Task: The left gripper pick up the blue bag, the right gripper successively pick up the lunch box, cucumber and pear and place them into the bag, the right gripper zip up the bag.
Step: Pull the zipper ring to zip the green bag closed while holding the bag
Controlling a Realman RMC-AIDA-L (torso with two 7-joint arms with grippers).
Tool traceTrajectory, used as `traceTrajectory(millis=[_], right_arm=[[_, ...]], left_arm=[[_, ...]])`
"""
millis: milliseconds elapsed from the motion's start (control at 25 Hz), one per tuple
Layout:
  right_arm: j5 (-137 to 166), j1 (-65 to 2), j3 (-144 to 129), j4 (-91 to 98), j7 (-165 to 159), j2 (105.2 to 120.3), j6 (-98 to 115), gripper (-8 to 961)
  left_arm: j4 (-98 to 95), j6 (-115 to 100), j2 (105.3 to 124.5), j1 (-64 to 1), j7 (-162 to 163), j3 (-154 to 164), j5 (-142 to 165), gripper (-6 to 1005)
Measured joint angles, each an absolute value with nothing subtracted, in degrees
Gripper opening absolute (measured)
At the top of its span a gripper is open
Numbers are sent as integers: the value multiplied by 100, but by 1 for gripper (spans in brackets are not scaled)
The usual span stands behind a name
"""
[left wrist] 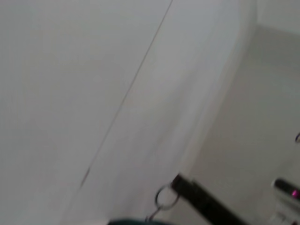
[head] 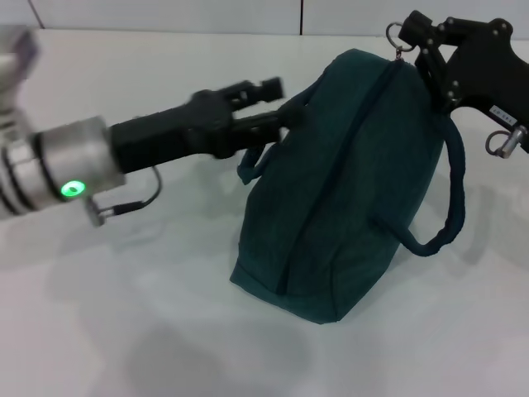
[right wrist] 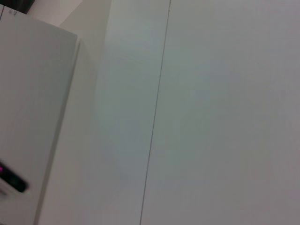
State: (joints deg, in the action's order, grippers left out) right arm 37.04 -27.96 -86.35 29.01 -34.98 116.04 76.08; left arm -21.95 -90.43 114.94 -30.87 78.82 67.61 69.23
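My left pincer (head: 281, 116) is opening near one rope handle of the blue bag (head: 347, 190), which sits zipped on the white tabletop (head: 124, 314). My right pincer (head: 417, 37) pinches the zipper's ring pull (head: 397, 35) at the bag's far end.

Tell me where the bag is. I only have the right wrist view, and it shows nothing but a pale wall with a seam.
Observer: In the head view, the blue bag sits on the white table, in front of the robot.
Operator: Where is the right hand?
Observer: The right hand is at the bag's far end, right by the metal ring pull of the zipper. The left wrist view also shows that ring.
Operator: And the left hand?
Observer: The left hand reaches in from the left to the bag's near handle. The zipper line looks closed along the top. No lunch box, cucumber or pear shows outside the bag.
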Motion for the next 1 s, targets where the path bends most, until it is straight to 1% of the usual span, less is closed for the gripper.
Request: traceTrajectory(millis=[120, 200, 400, 800, 1000], right_arm=[[3706, -2797, -8646, 2900, -3498, 11608, 7610, 8], [3707, -2798, -8662, 2899, -3498, 11610, 7611, 8], [3709, -2801, -8681, 2892, -3455, 11610, 7612, 8], [3706, -2803, -8771, 2891, -3348, 11614, 7611, 8], [3702, -2788, -8772, 2891, -3347, 11619, 7611, 8]], left_arm=[[-2384, -8706, 11599, -3261, 8251, 6759, 7339, 781], [-2474, -8571, 11678, -3328, 8414, 6760, 7499, 787], [-2603, -8340, 11752, -3394, 8765, 6773, 7585, 801], [-2572, -8273, 11777, -3404, 8804, 6748, 7564, 672], [-2572, -8235, 11820, -3378, 8664, 6742, 7556, 541]])
